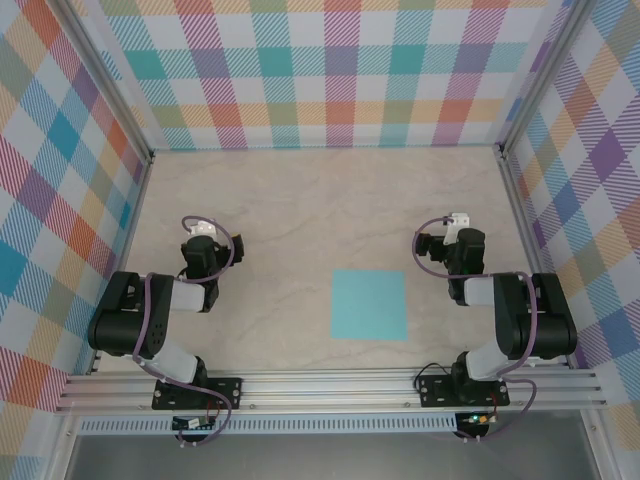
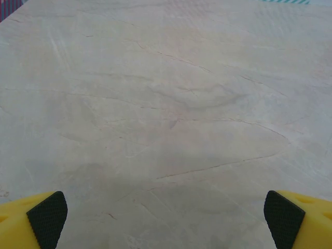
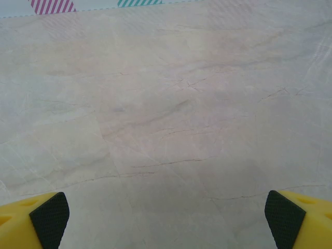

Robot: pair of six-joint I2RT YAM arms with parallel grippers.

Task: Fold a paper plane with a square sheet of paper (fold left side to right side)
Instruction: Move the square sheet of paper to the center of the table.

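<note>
The square sheet of paper (image 1: 369, 304) lies flat and unfolded on the marble tabletop, plain turquoise, near the front edge between the two arms and closer to the right one. My left gripper (image 1: 203, 229) rests folded back at the left, well away from the sheet. Its yellow fingers with black pads (image 2: 47, 218) stand wide apart over bare table, so my left gripper (image 2: 166, 220) is open and holds nothing. To the right of the sheet sits my right gripper (image 1: 459, 219). In its wrist view my right gripper (image 3: 166, 218) is open too, its pads (image 3: 282, 218) far apart over bare marble.
Plaid walls (image 1: 320, 70) enclose the table on the left, back and right. An aluminium rail (image 1: 330, 388) runs along the front edge and carries both arm bases. Bare marble (image 1: 320, 200) stretches behind the sheet up to the back wall.
</note>
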